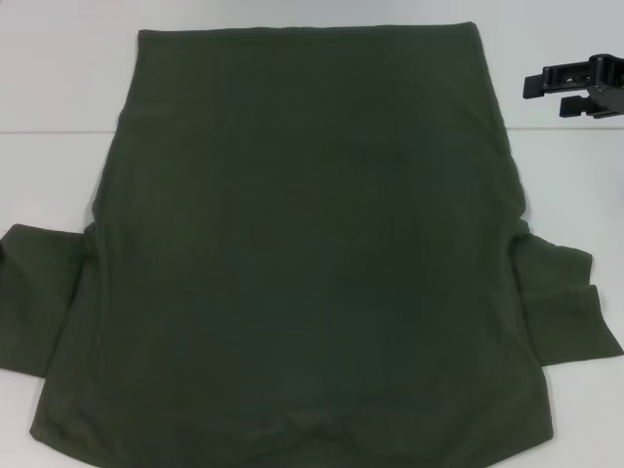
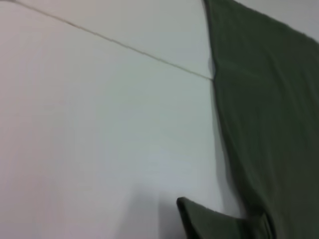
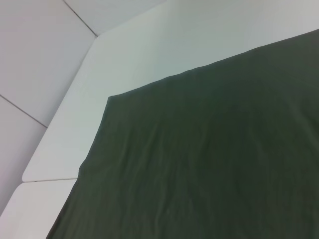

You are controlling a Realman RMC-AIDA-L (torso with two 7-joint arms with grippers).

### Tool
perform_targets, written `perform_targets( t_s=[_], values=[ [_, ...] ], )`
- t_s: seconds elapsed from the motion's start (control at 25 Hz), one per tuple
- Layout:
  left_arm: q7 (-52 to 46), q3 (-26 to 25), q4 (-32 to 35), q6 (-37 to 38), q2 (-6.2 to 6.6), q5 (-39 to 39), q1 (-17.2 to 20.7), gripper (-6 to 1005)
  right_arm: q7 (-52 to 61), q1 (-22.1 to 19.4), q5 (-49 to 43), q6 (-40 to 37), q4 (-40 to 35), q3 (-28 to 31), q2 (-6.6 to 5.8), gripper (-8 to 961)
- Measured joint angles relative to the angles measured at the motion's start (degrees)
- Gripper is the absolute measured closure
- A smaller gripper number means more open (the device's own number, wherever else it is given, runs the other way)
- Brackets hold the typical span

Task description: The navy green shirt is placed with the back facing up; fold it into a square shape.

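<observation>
The navy green shirt [image 1: 312, 253] lies spread flat on the white table, plain side up, with its hem at the far edge and both short sleeves out to the sides near me. My right gripper [image 1: 546, 97] hovers beyond the shirt's far right corner, apart from the cloth, open and empty. My left gripper does not show in any view. The left wrist view shows the shirt's left side edge [image 2: 264, 109] and the tip of a sleeve [image 2: 209, 221]. The right wrist view shows a far corner of the shirt [image 3: 199, 159].
The white table [image 1: 58, 117] has a seam line running across it behind the shirt's middle. Its far edge and rounded corner show in the right wrist view [image 3: 65, 124], with grey floor tiles [image 3: 35, 45] beyond.
</observation>
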Motion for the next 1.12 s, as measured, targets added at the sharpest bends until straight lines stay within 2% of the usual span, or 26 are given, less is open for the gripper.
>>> perform_targets(
  t_s=[0.36, 0.56, 0.76, 0.88, 1.0, 1.12],
  values=[
    [-2.35, 0.29, 1.41, 0.33, 0.98, 10.39, -5.53, 995, 0.00, 0.01, -0.01, -0.07, 0.17, -0.31, -0.01, 128],
    [-3.87, 0.82, 1.94, -0.43, 0.86, 14.96, -7.40, 996, 0.00, 0.01, -0.02, -0.07, 0.23, -0.39, -0.01, 128],
    [-4.84, 1.54, 3.37, 0.31, 0.37, 16.05, -7.86, 996, 0.00, 0.01, -0.03, -0.17, 0.27, -0.44, -0.01, 127],
    [-7.63, 3.82, 7.06, 3.82, -0.56, 16.14, -7.44, 996, 0.00, 0.01, -0.03, -0.41, 0.27, -0.44, -0.02, 127],
    [-11.12, 6.12, 12.99, 8.03, -2.54, 16.17, -6.71, 995, 0.00, 0.01, -0.03, -0.60, 0.26, -0.39, -0.01, 128],
    [-14.48, 7.91, 19.27, 12.81, -5.21, 17.50, -6.68, 995, 0.00, 0.01, -0.03, -0.61, 0.13, -0.46, 0.10, 128]
  ],
)
